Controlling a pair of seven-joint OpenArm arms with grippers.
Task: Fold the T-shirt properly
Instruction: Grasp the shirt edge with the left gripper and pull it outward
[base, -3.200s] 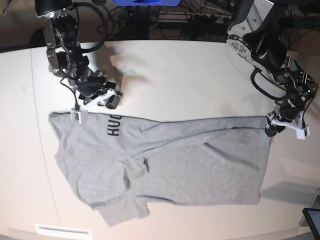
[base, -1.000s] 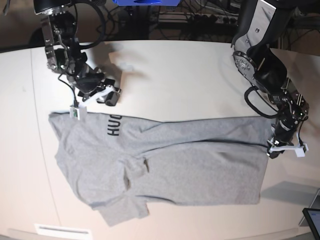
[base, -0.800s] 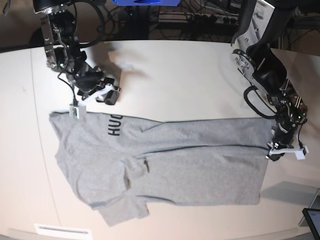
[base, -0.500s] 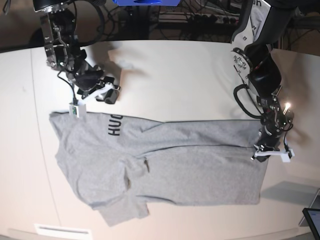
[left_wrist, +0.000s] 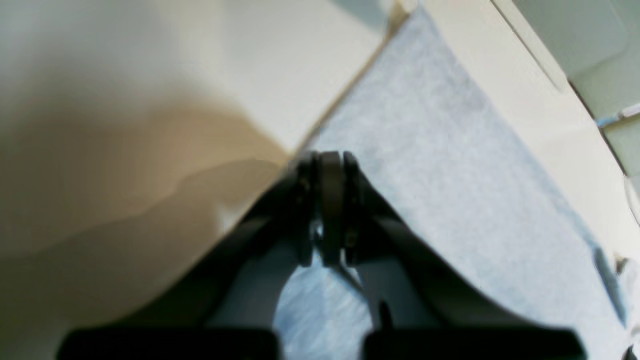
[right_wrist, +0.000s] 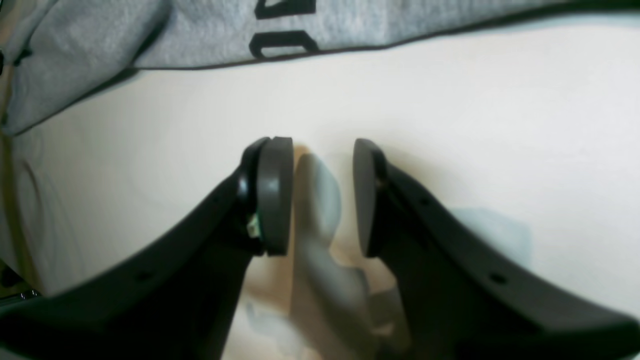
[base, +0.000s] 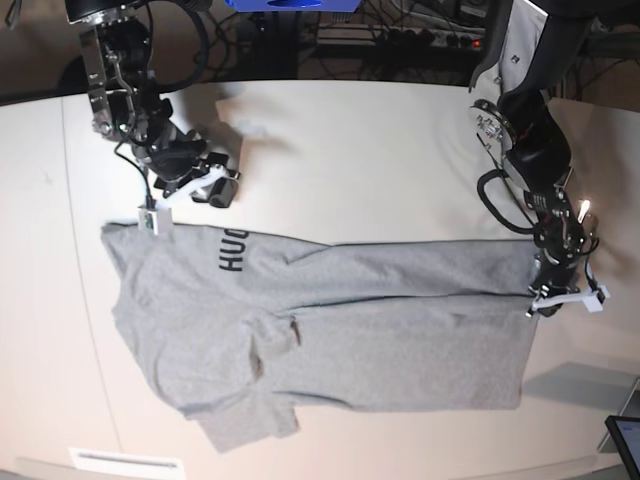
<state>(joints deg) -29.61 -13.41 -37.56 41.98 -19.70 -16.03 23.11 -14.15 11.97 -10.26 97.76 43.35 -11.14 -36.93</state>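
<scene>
- T-shirt (base: 330, 325): lies across the lower half of the table (base: 380, 150), roughly flat. Part of it is turned over along the upper edge, so black lettering (base: 230, 250) shows at about 10 o'clock of the cloth.
- Sleeve (base: 250, 420): bunched and creased at about 7 o'clock of the cloth, with wrinkles running up toward the middle.
- Left gripper (base: 562, 298): at the 3 o'clock edge of the cloth. The left wrist view shows its jaws clenched tight at the cloth's border (left_wrist: 320, 165). Whether a thin fold of fabric is pinched between them cannot be told.
- Right gripper (base: 195, 190): near 10 o'clock of the scene, above the cloth's upper corner and clear of it. The right wrist view shows its jaws (right_wrist: 322, 195) parted over bare table, grasping nothing, with the lettered edge (right_wrist: 280, 30) well ahead.
- Progress, as a judgement: early. One long partial fold appears laid, but the outline is crooked.
- Remaining, as a judgement: the sleeve is not tucked in, creases need smoothing, and the cross folds that make a compact rectangle are not yet made.
</scene>
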